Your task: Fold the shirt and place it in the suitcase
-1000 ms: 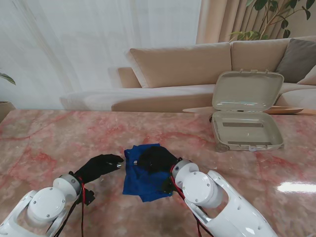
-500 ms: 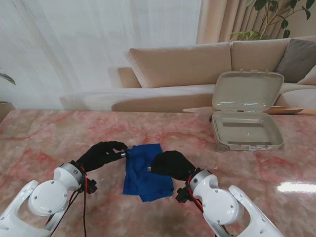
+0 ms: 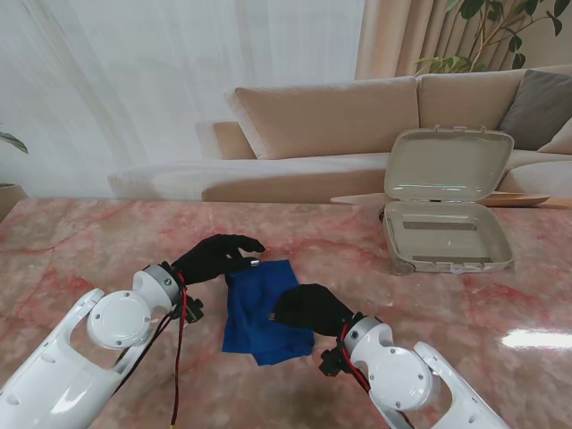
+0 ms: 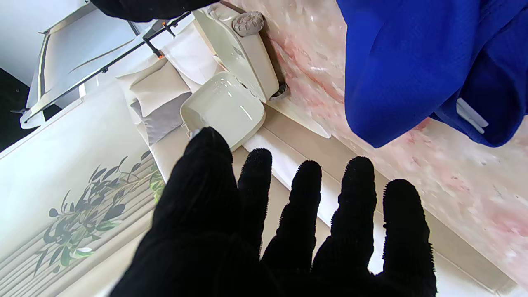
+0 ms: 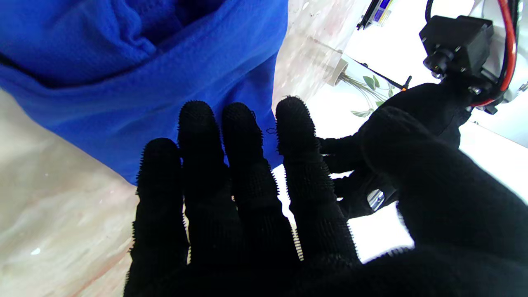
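One blue shirt [image 3: 261,308] lies on the table. One open suitcase [image 3: 447,234] sits there. Two gloved hands show.

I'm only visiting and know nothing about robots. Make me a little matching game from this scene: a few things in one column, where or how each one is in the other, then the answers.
Things:
1. shirt
2. suitcase
3. left hand
4. sofa

States:
A. lid up, nothing inside
B. beyond the table, beige
C. blue, bunched on the pink table
D. open, fingers spread, at the shirt's far left corner

Pairs: 1-C, 2-A, 3-D, 4-B
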### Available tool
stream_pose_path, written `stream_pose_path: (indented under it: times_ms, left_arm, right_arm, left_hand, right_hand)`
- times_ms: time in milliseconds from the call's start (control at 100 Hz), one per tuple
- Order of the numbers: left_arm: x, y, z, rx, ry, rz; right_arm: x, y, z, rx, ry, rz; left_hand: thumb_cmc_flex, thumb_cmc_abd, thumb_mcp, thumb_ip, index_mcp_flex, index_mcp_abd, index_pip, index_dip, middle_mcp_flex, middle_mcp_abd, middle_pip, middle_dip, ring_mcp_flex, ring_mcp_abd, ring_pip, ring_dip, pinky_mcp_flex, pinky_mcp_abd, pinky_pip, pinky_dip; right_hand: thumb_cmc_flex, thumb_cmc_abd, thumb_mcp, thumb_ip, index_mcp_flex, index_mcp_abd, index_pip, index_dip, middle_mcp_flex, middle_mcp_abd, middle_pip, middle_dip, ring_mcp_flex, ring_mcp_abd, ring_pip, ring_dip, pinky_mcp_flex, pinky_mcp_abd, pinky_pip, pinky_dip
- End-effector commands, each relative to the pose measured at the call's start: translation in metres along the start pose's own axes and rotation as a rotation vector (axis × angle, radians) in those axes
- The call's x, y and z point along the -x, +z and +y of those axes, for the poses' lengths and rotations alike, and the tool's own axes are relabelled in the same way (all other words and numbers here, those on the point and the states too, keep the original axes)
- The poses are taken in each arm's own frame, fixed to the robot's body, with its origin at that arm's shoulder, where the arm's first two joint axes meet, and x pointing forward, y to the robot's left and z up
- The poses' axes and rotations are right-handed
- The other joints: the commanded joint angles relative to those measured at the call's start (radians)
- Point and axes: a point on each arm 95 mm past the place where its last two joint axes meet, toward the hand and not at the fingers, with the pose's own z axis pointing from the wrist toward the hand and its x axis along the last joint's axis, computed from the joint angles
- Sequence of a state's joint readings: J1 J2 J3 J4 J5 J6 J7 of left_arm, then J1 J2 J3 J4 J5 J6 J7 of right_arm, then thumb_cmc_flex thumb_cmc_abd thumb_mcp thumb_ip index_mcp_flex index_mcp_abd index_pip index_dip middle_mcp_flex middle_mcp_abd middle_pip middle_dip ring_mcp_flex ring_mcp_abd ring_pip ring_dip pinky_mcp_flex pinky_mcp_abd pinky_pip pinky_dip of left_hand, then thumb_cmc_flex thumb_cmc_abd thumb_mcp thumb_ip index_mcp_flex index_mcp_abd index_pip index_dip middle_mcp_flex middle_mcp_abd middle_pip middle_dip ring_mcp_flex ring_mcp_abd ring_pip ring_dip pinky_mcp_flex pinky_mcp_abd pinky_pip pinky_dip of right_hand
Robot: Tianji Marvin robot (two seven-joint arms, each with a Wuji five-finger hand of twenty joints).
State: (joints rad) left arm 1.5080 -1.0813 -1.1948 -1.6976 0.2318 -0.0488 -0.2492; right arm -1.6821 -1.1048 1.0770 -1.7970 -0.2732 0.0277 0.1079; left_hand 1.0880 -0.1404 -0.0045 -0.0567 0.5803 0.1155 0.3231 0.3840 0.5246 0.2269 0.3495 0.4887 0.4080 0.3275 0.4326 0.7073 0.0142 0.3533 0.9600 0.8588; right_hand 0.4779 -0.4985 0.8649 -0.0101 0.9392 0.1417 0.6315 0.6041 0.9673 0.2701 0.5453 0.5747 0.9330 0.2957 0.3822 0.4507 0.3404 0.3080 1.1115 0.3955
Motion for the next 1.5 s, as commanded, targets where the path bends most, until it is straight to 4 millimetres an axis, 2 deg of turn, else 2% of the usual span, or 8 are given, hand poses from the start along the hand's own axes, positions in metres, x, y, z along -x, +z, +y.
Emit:
stream_pose_path:
  times_ms: [0,260,410,540,1050,1230,1490]
  left_arm:
    - [0.004,0.004,0.006,0.024,0.003,0.0]
    - [0.023,0.015,0.017,0.112,0.027,-0.019]
    - [0.035,0.017,0.019,0.158,0.196,-0.025]
    - [0.046,0.019,0.019,0.185,0.272,-0.037]
    - [0.079,0.027,0.023,0.208,0.25,-0.103]
    - [0.081,0.03,0.023,0.205,0.229,-0.108]
    - [0.066,0.027,0.006,0.138,0.239,-0.093]
  right_arm:
    - [0.008,-0.001,-0.01,-0.037,0.016,-0.016]
    - [0.012,0.004,-0.02,-0.072,0.031,-0.012]
    - [0.015,0.006,-0.026,-0.095,0.035,-0.007]
    - [0.016,0.007,-0.029,-0.106,0.034,-0.003]
    - [0.031,0.011,-0.037,-0.167,0.028,-0.009]
    - [0.032,0.011,-0.035,-0.16,0.032,-0.013]
    - [0.021,0.005,-0.022,-0.09,0.024,0.012]
  left_hand:
    - [0.063,-0.023,-0.017,0.008,-0.007,-0.051,0.026,0.018,-0.027,-0.007,-0.004,-0.008,-0.012,0.0,-0.027,-0.005,-0.013,0.015,-0.005,0.003]
    - [0.093,-0.049,-0.008,0.011,-0.007,-0.068,0.049,0.023,-0.041,-0.008,0.0,-0.01,-0.018,-0.005,-0.025,-0.003,-0.017,0.011,-0.002,0.012]
    - [0.09,-0.054,-0.01,0.009,-0.005,-0.076,0.062,0.022,-0.042,-0.009,0.004,-0.013,-0.004,-0.012,-0.014,0.003,0.002,0.006,0.013,0.023]
    - [0.092,-0.051,-0.008,0.009,-0.01,-0.066,0.07,0.018,-0.046,-0.011,0.01,-0.014,-0.004,-0.017,-0.007,0.008,0.006,-0.001,0.023,0.03]
    - [0.096,-0.031,-0.004,0.011,-0.029,-0.045,0.083,0.001,-0.067,-0.008,0.017,-0.025,-0.005,-0.022,0.008,0.016,0.015,-0.015,0.044,0.036]
    - [0.091,-0.023,-0.007,0.01,-0.035,-0.05,0.087,-0.001,-0.068,-0.006,0.018,-0.03,-0.007,-0.023,0.011,0.017,0.013,-0.016,0.046,0.035]
    - [0.069,-0.008,-0.015,0.007,-0.04,-0.058,0.08,-0.007,-0.068,0.0,0.014,-0.036,-0.01,-0.018,0.01,0.015,0.011,-0.021,0.041,0.03]
  right_hand:
    - [-0.022,0.011,-0.028,0.0,0.006,-0.002,-0.014,0.019,-0.018,-0.005,-0.01,-0.019,-0.017,-0.029,-0.008,-0.028,-0.011,-0.04,-0.008,-0.027]
    - [-0.019,0.013,-0.036,0.004,0.003,-0.006,-0.021,0.029,-0.022,-0.01,-0.009,-0.019,-0.02,-0.036,-0.014,-0.028,-0.014,-0.049,-0.014,-0.031]
    - [-0.022,0.008,-0.033,0.004,0.005,-0.012,-0.02,0.033,-0.021,-0.015,-0.007,-0.019,-0.016,-0.04,-0.013,-0.028,-0.012,-0.053,-0.014,-0.032]
    - [-0.026,0.002,-0.023,0.002,0.009,-0.013,-0.017,0.034,-0.017,-0.015,-0.003,-0.019,-0.012,-0.039,-0.009,-0.027,-0.008,-0.053,-0.012,-0.032]
    - [-0.026,0.007,-0.014,-0.004,0.028,-0.004,-0.007,0.029,0.007,-0.009,0.007,-0.02,0.008,-0.029,0.011,-0.021,0.001,-0.043,0.011,-0.029]
    - [-0.027,0.014,-0.02,-0.001,0.024,0.0,-0.012,0.028,-0.001,-0.005,0.004,-0.022,-0.001,-0.028,0.008,-0.022,-0.004,-0.042,0.014,-0.03]
    - [-0.033,0.014,-0.027,0.003,0.02,-0.009,-0.022,0.033,-0.006,-0.012,0.0,-0.023,-0.005,-0.034,0.006,-0.022,-0.001,-0.045,0.016,-0.029]
